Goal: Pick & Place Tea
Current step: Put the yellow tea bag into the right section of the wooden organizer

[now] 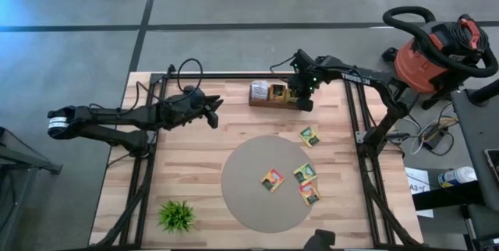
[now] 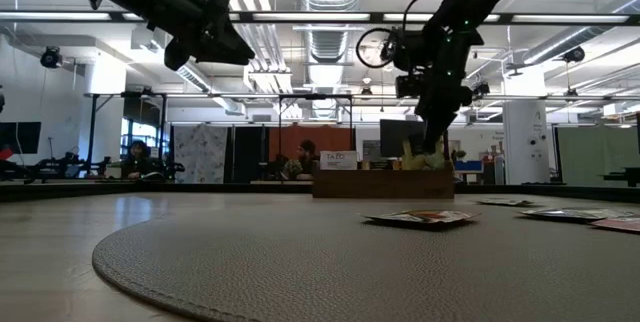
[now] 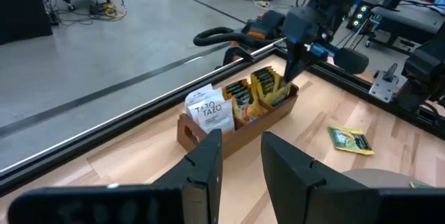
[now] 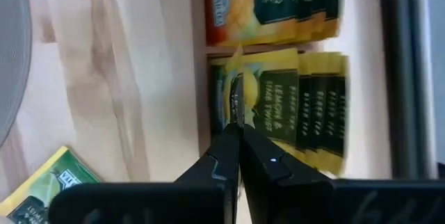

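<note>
A wooden box (image 1: 259, 103) at the table's far edge holds upright tea sachets: yellow ones, orange ones and white ones. My right gripper (image 4: 236, 123) points down, shut, over the yellow sachets at the box's right end (image 3: 290, 67). Three sachets (image 1: 272, 179) (image 1: 304, 173) (image 1: 309, 193) lie flat on the round grey mat (image 1: 249, 196). One more (image 1: 310, 135) lies on the wood beside it. My left gripper (image 3: 242, 147) hangs open in the air left of the box (image 1: 214, 111), with nothing between its fingers. My right gripper's shut fingertips (image 4: 229, 130) come from above and stand at the top edge of the front yellow sachet (image 4: 240, 88) in the box. I cannot tell whether they touch or pinch it. The sachet stands upright among the others.
A small green plant (image 1: 177, 215) stands at the near left corner. White tea sachets fill the box's left end. A red shop vacuum (image 1: 433, 56) sits beyond the table's far right corner. Bare wood lies left of the mat.
</note>
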### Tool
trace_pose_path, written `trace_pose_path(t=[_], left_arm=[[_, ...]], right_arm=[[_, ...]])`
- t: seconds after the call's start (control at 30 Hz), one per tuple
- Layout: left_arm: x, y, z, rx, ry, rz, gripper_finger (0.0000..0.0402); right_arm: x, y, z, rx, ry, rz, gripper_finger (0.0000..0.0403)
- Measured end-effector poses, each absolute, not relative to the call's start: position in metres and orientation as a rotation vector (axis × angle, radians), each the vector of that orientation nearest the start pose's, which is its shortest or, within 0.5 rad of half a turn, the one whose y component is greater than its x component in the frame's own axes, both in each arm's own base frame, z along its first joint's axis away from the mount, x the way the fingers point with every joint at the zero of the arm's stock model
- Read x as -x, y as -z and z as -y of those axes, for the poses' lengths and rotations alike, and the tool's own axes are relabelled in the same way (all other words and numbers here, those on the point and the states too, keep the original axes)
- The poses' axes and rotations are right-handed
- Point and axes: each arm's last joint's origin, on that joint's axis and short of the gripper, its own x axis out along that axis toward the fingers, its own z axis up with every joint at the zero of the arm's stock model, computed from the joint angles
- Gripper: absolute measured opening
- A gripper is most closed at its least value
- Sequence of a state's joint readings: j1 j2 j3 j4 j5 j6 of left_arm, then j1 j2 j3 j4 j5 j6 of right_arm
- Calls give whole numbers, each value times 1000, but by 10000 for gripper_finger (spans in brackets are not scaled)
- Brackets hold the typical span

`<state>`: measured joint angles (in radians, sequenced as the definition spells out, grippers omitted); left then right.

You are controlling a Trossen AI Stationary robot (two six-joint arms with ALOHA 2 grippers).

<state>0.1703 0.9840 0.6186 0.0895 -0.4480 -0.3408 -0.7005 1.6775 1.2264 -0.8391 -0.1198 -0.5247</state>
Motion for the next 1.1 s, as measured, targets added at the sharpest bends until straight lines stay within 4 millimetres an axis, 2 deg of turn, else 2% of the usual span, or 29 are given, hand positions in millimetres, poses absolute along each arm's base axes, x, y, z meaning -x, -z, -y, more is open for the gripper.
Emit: trace_pose_path(t=[0.33, 0.57, 0.8, 1.1], left_arm=[[-209, -266, -49, 290, -657, -170, 94], [-209, -266, -49, 291, -657, -169, 94], [-209, -266, -49, 297, -657, -167, 94], [-209, -266, -49, 297, -656, -168, 94]], right_arm=[[-245, -202, 203, -56, 183, -1265, 11], [-244, -200, 203, -43, 206, -1281, 68], [-247, -214, 208, -11, 271, -1269, 123], [-247, -240, 208, -7, 278, -1277, 136]])
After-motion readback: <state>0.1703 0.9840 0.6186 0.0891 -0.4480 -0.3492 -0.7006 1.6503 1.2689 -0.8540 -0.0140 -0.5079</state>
